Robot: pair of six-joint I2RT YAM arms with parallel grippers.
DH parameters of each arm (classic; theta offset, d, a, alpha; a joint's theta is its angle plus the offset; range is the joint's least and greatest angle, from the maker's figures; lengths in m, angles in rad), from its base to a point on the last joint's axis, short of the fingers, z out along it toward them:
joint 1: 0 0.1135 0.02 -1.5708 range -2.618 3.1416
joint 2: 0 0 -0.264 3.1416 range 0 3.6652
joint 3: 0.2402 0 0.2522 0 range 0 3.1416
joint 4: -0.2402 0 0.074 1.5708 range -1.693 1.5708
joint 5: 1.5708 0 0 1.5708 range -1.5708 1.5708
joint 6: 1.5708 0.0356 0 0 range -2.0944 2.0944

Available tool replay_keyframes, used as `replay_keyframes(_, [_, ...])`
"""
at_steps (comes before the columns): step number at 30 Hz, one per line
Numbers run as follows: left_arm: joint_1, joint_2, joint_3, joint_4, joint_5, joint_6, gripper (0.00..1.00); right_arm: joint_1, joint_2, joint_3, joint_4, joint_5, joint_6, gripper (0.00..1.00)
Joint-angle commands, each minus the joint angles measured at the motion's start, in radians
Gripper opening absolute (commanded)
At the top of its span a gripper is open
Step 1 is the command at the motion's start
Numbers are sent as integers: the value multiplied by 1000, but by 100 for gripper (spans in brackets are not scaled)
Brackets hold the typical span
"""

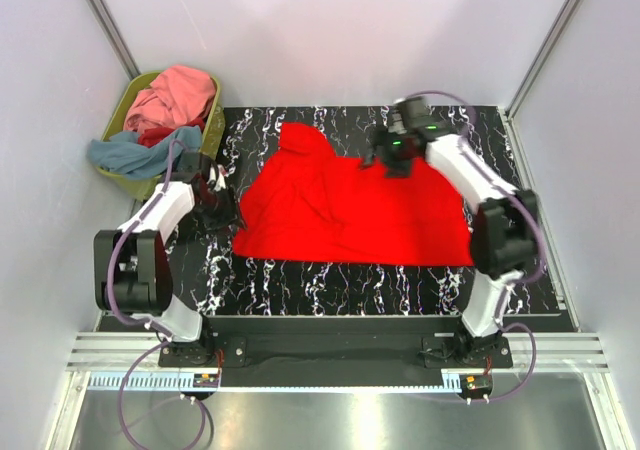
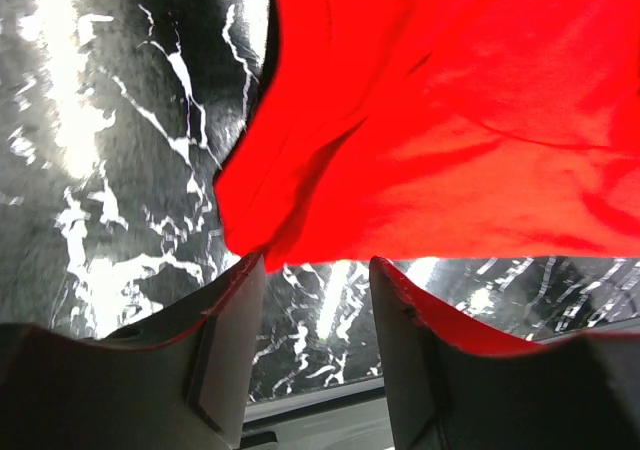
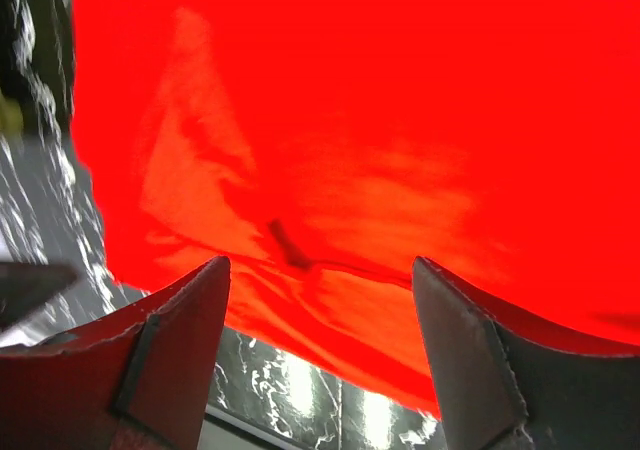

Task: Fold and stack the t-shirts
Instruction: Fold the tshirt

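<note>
Bright red t-shirt (image 1: 350,210) lies spread on the black marbled counter (image 1: 300,282), roughly centre, between the two arms. It is mostly flat with some wrinkles. Its near edge is straight and one part sticks out toward the far side at the upper left. Not yet folded.

Left tool (image 1: 224,210) sits low at the shirt's near left corner, just beside the cloth edge. In the left wrist view its fingers (image 2: 225,355) are spread apart. The shirt corner is just ahead of the tips and bare counter shows in the gap. Released, no cloth pinched. Cannot tell whether the tips touch the cloth.

Right tool (image 1: 396,158) is over the shirt's far edge, right of centre. In the right wrist view its fingers (image 3: 175,340) are wide apart, with red cloth filling the view beyond them and a small crease line between the tips. Released, not gripping anything. Cannot tell if it touches the cloth or hangs above it.

Olive-green basket (image 1: 133,90) stands at the counter's far left corner, well apart from the spread shirt. It holds a heap of shirts. A pink shirt (image 1: 182,90) is on top and a grey-blue shirt (image 1: 125,155) is draped over the near rim. A bit of dark red shirt (image 1: 155,135) shows between those two.
</note>
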Motion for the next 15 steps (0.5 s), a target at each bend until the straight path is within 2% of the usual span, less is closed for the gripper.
replay_keyframes(1, [6, 71, 29, 28, 44, 46, 50, 114, 110, 155, -7, -6, -74, 81])
replay_keyframes(3, [6, 88, 28, 28, 40, 43, 45, 194, 205, 231, -12, 15, -98, 76])
replay_keyframes(4, [6, 93, 25, 28, 41, 35, 43, 214, 262, 293, -16, 29, -101, 61])
replay_keyframes(7, [6, 82, -1, 38, 50, 11, 37, 277, 362, 401, -32, 63, -104, 45])
replay_keyframes(10, [6, 58, -44, 62, 50, -6, 37, 320, 461, 508, -65, 93, -121, 45])
replay_keyframes(15, [6, 49, -81, 70, 52, 0, 40, 349, 589, 662, -113, 128, -143, 53])
